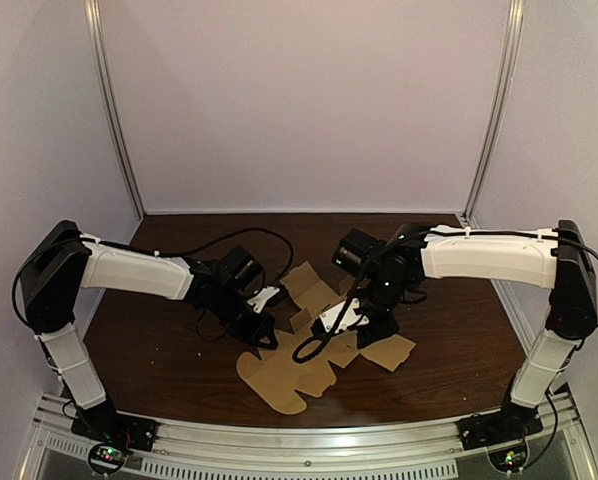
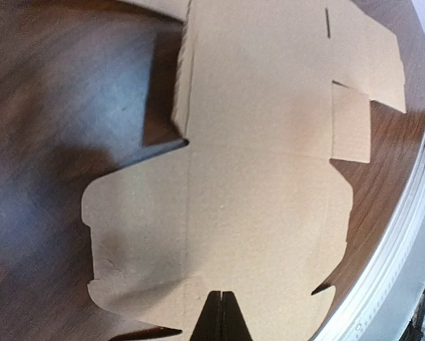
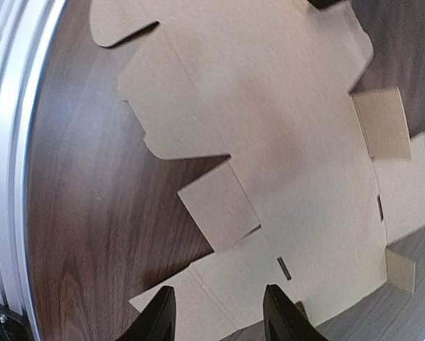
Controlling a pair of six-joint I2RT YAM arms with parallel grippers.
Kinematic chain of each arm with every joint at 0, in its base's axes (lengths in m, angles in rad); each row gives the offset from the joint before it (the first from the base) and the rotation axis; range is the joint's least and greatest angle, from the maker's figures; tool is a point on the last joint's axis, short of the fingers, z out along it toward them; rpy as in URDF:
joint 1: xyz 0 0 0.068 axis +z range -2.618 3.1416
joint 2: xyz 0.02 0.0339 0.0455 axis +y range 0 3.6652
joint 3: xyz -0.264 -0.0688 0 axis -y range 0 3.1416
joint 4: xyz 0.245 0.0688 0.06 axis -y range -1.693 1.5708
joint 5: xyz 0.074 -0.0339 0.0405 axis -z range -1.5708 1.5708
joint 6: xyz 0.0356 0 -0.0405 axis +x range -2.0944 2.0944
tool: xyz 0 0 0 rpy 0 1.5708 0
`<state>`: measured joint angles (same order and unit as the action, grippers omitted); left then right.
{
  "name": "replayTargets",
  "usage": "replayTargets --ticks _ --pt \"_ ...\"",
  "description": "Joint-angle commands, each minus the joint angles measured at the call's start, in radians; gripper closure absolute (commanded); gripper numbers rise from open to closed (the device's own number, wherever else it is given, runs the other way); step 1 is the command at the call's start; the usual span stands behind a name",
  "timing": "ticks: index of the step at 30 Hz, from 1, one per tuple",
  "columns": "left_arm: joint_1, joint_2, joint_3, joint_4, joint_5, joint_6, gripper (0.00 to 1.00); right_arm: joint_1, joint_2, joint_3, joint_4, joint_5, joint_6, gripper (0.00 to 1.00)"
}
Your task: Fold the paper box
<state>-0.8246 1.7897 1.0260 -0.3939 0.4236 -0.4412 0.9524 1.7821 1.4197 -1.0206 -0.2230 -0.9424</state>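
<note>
We see the box (image 1: pixel 299 378) as an unfolded brown blank lying flat on the table (image 1: pixel 169 340), with both pincers down over it. The left pincer (image 1: pixel 262 326) is closed. In its wrist view the two dark fingers (image 2: pixel 214 320) meet in a single point with only a hairline seam between them. That tip sits over the near edge of the box (image 2: pixel 255 199), which spreads out ahead of it and to both sides. We cannot tell whether the tip presses on the cardboard or hovers just above it. Far ahead and to its right a narrow slot (image 2: pixel 327 23) is cut in the blank. The right pincer (image 1: pixel 367 335) stands moderately wide and holds nothing. Its fingers (image 3: pixel 163 316) straddle a corner panel of the box (image 3: pixel 269 121), with a short slot (image 3: pixel 284 268) just ahead of the right-hand finger and a square flap (image 3: pixel 219 206) ahead between the two. To the left of this pincer runs the rail (image 3: pixel 6 142) at the table's edge. From above, the two pincers are near each other, with the blank between and beneath them.
</note>
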Motion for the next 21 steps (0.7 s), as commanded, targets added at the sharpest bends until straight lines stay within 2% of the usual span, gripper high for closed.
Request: replayTargets --ticks 1,9,21 --pt "-0.006 -0.041 0.064 0.017 0.017 0.016 1.00 -0.021 -0.062 -0.170 0.224 0.106 0.044 0.54" --pt "-0.060 0.069 0.113 0.061 0.014 0.031 1.00 -0.020 -0.072 -0.289 0.415 0.143 0.026 0.50" --pt "-0.068 0.149 0.106 0.033 -0.035 0.072 1.00 0.012 0.005 -0.348 0.466 0.141 -0.045 0.46"
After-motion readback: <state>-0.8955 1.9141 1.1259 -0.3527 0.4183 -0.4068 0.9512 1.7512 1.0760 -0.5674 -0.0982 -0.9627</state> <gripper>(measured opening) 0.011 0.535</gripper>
